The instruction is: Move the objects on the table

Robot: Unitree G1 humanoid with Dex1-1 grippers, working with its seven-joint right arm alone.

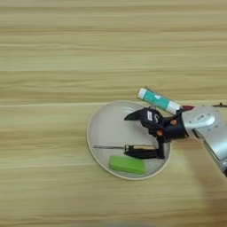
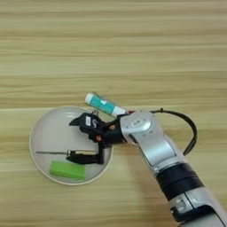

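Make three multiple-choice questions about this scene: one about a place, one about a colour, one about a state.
1. Where does the block lie?
A. on the plate
B. on the bare table
C. on the tube

2. What colour is the block?
A. red
B. green
C. blue

3. How are the gripper fingers set?
A. pressed together
B. spread apart over the plate
C. closed around the tube

Answers:
1. A, it lies inside the plate's near rim.
2. B, it is bright green.
3. B, one finger points over the plate, the other is at the screwdriver.

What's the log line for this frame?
gripper: open, over plate | screwdriver and green block: in plate | tube: on table, behind plate
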